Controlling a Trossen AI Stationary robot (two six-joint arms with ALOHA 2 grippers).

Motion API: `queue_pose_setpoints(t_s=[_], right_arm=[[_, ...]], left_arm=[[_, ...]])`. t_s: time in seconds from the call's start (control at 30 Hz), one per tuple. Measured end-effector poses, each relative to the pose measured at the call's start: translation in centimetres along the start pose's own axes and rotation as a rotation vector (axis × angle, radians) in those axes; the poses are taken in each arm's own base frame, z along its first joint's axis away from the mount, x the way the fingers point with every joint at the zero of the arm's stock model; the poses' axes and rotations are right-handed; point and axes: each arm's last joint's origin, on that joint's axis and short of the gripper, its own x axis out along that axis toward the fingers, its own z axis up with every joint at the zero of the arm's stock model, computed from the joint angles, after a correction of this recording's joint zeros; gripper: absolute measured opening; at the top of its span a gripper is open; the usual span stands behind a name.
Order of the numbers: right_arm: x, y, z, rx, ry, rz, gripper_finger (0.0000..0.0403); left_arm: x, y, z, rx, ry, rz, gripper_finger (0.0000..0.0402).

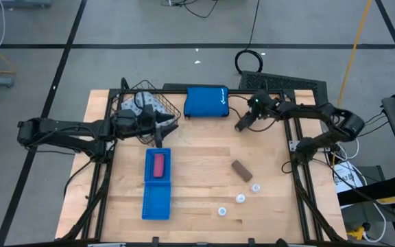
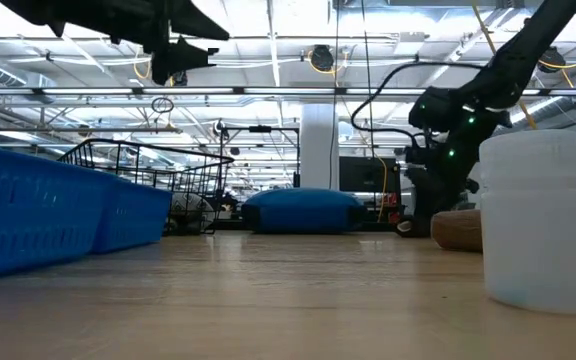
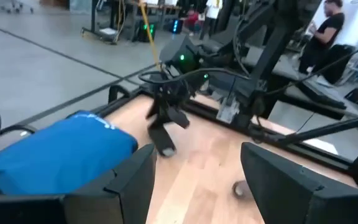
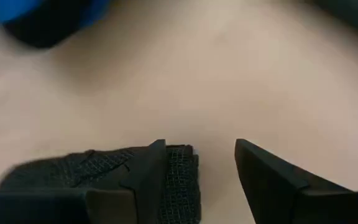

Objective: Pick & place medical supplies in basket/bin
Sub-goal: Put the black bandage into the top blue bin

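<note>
1. Left end effector (image 1: 162, 130): open, empty, beside wire basket (image 1: 171, 108), upper left.
2. Right end effector (image 1: 240, 125): holding black roll, low over table (image 1: 204, 165), upper centre.
3. Pink roll (image 1: 159, 165): in blue tray (image 1: 156, 204), lower left.
4. Brown roll (image 1: 241, 170), three white bottles (image 1: 240, 199): on table, lower right.
5. Fabric pack (image 1: 151, 103): in wire basket.

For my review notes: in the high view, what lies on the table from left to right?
wire basket → blue tray holding the pink roll → blue zip pouch → brown roll

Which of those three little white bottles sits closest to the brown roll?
The white bottle just beside the brown roll, nearest the table's right edge. The other two trail off diagonally, farther away.
</note>
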Motion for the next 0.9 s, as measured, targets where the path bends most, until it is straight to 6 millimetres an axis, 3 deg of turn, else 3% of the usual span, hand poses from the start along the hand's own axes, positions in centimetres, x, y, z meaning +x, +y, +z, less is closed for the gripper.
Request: queue_pose_setpoints(t_s=[0.23, 0.43, 0.67, 0.8, 0.9], right_arm=[[-3.1, 1.5, -0.5, 0.104, 0.053, 0.434, 0.0178], [-6.0, 3.6, -0.8, -0.113, -0.056, 0.643, 0.0179], [-5.9, 5.7, -2.9, -0.516, -0.191, 0.393, 0.0185], [-5.3, 6.2, -3.4, -0.63, -0.186, 0.22, 0.0217], [-5.1, 6.5, -3.7, -0.707, -0.166, 0.207, 0.0245]], left_arm=[[0.0, 0.1, -0.1, 0.01, 0.008, 0.002, 0.0244], [0.1, 0.1, -0.2, 0.03, 0.013, 0.006, 0.0244], [0.1, 0.1, -0.2, 0.036, 0.013, 0.005, 0.0244], [0.1, 0.1, -0.2, 0.037, 0.013, 0.005, 0.0244], [0.1, 0.1, -0.2, 0.037, 0.013, 0.005, 0.0244]])
